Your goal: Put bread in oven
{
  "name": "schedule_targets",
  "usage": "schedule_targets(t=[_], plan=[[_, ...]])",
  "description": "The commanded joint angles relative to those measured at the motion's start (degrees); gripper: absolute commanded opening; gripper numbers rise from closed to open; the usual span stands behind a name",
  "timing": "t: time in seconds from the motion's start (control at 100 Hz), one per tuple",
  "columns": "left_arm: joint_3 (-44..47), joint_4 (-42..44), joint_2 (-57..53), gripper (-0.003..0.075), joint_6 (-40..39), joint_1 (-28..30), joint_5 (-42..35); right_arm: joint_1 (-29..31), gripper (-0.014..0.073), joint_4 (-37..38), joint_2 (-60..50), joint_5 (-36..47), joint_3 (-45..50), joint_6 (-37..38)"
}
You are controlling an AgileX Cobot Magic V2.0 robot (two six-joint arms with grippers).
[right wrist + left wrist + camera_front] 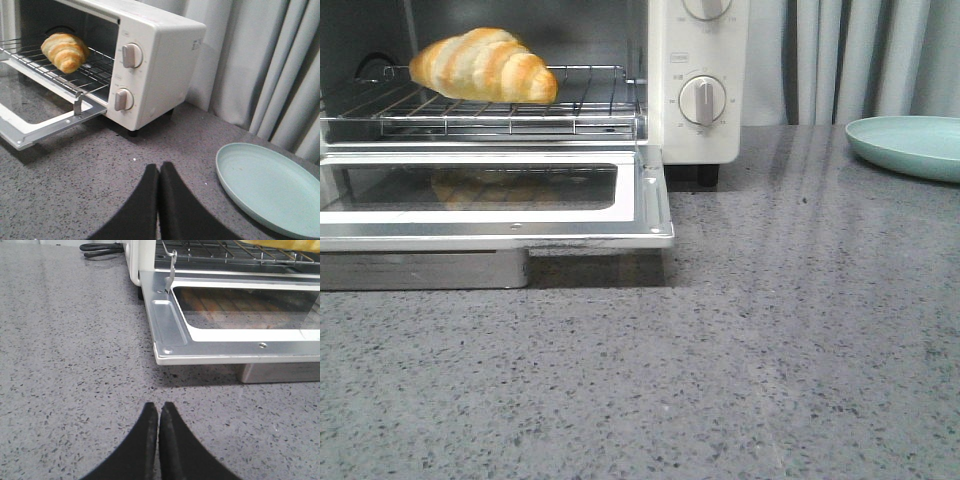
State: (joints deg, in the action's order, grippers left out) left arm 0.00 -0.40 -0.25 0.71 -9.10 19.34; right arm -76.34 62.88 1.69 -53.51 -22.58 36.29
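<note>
Grey speckled stone table [740, 380] lies nearest, bare in front. Left gripper [158, 412] hangs just above it near the table's left side, jaws pressed together, holding nothing. Right gripper [159, 175] hangs towards the right side, jaws likewise pressed together, near a teal plate [267, 187] at the far right edge. Farther back on the left, the oven [695, 85] stands with its door [500, 215] dropped flat; the bread [483, 66] lies on the rack [520, 115] inside

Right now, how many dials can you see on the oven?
2. On the oven control panel, the upper dial sits directly above the lower dial. None appears hidden.
</note>
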Motion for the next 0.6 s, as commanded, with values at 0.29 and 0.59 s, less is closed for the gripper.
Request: schedule_targets(t=[0.29,0.59], plan=[[1.34,-0.14,-1.60,-0.0021,-0.71,0.02,-3.16,11.82,-0.0055,-12.77,0.93,9.97,2.64,-2.95],[1.34,-0.14,-1.60,-0.0021,-0.71,0.02,-3.16,37.55,-0.0055,-27.98,1.06,29.93,6.13,-9.51]])
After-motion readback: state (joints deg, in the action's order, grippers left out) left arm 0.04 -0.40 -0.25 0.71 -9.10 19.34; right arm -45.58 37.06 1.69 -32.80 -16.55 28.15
